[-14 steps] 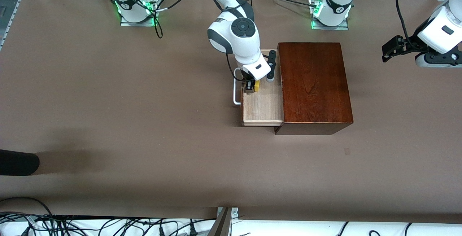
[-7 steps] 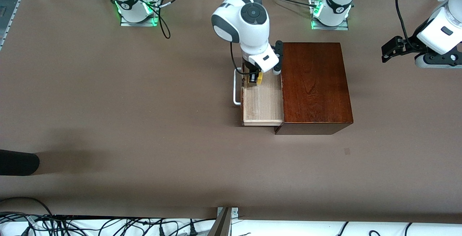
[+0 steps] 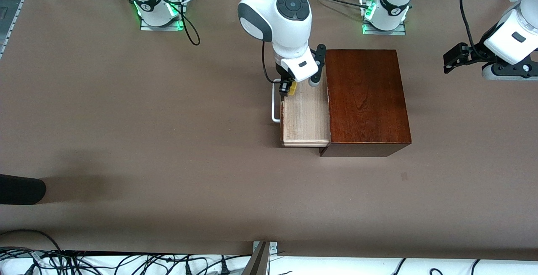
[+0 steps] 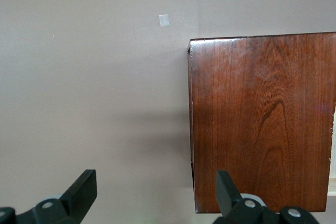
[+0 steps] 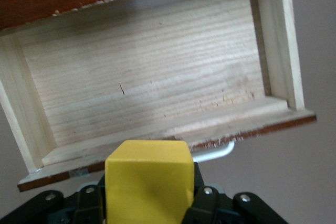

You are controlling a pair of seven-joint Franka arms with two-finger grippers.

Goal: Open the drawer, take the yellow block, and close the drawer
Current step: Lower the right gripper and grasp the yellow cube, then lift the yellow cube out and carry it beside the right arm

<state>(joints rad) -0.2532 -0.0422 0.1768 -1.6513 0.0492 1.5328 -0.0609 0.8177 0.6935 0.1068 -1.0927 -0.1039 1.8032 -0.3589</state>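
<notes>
Up from the open drawer (image 3: 306,115) comes the right gripper (image 3: 289,88) pinching the block (image 3: 291,88); the left gripper (image 4: 152,195) waits spread beside the box (image 3: 366,98); next, shut the drawer.

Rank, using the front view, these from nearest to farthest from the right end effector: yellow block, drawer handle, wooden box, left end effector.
1. Yellow block: gripped in the right end effector, over the open drawer.
2. Drawer handle: just beside it, toward the right arm's end.
3. Wooden box: toward the left arm's end.
4. Left end effector: waiting past the box.
</notes>
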